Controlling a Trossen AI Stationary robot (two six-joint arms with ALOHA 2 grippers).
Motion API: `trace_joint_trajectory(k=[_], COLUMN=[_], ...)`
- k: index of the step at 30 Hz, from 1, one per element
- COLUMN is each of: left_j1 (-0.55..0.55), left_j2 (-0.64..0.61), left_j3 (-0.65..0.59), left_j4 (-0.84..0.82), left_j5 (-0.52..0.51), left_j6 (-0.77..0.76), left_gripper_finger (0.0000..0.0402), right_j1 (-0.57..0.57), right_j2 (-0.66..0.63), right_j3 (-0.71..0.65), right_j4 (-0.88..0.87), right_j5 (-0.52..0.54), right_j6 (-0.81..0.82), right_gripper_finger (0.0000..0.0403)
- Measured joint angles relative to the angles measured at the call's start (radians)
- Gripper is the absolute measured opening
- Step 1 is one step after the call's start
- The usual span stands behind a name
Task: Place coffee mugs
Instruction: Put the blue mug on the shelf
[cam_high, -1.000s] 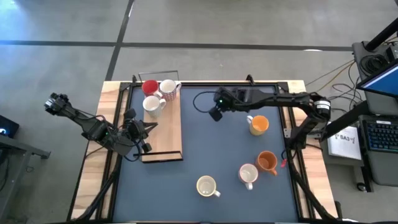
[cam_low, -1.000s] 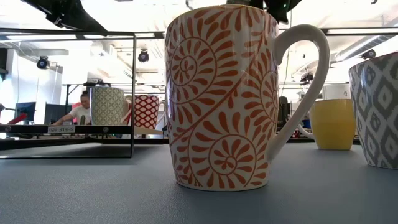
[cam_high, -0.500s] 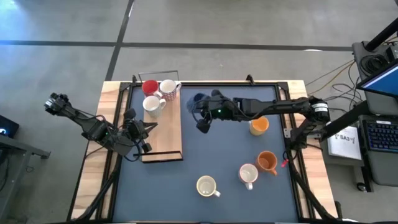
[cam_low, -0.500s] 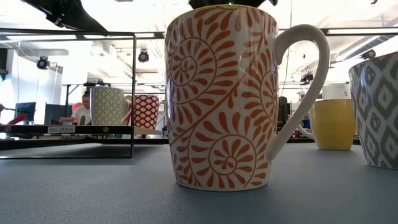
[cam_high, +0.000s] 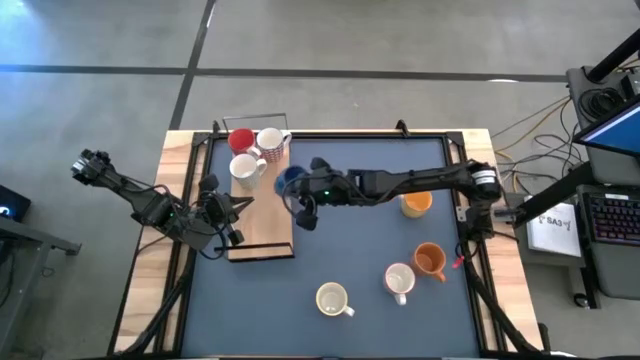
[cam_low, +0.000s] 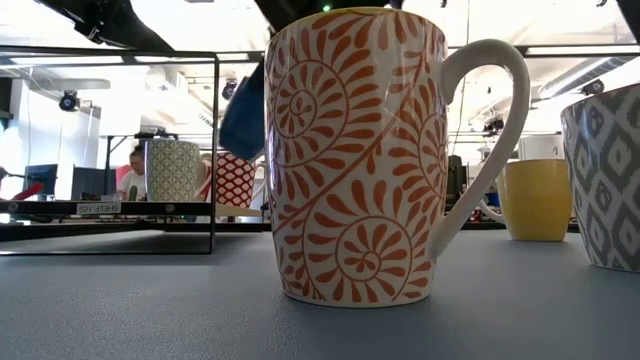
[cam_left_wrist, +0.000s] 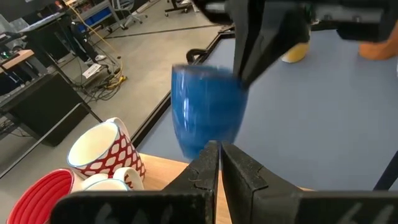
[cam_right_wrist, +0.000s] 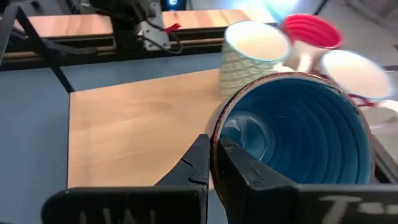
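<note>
The blue mug (cam_high: 291, 180) was a glossy deep blue outside, with concentric ridges inside its bowl (cam_right_wrist: 292, 124). It hung tilted in the air, near the right edge of the wooden board (cam_high: 262, 205), clear of the bench (cam_high: 350, 260). The right claw (cam_high: 303, 205) was clenched on its rim, one finger inside and one outside, the right arm stretched across from the 3 o'clock side.

On the board's 12 o'clock end stood three mugs close together: a red mug (cam_high: 241, 139), a white mug with red pattern (cam_high: 271, 142) and a cream mug (cam_high: 244, 167).

Toward 3 o'clock from the blue mug sat a yellow mug (cam_high: 416, 202); further toward 5 o'clock an orange mug (cam_high: 430, 260) and a grey-patterned white mug (cam_high: 399, 279) stood just beside each other, and an orange-spiral white mug (cam_high: 332, 298) stood at 6 o'clock.

The left claw (cam_left_wrist: 219, 163) waited at the board's 9 o'clock edge, its fingers closed on nothing.
</note>
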Motion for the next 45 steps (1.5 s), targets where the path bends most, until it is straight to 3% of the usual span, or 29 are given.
trace_joint_trajectory(k=[10,21,33,45], left_j1=[0.000,0.000,0.000,0.000], left_j2=[0.000,0.000,0.000,0.000], left_j3=[0.000,0.000,0.000,0.000], left_j4=[0.000,0.000,0.000,0.000], left_j5=[0.000,0.001,0.001,0.001], left_j6=[0.000,0.003,0.003,0.003], left_gripper_finger=[0.0001,0.0001,0.0001,0.0001], right_j1=[0.002,0.001,0.001,-0.001], right_j2=[0.156,0.232,0.265,0.265], right_j3=[0.153,0.277,0.306,0.305], right_j4=[-0.044,-0.168,-0.206,-0.198], right_j5=[-0.048,-0.039,-0.039,-0.037], right_j6=[-0.055,-0.095,-0.097,-0.102], right_gripper_finger=[0.0009,0.0009,0.0010,0.0049])
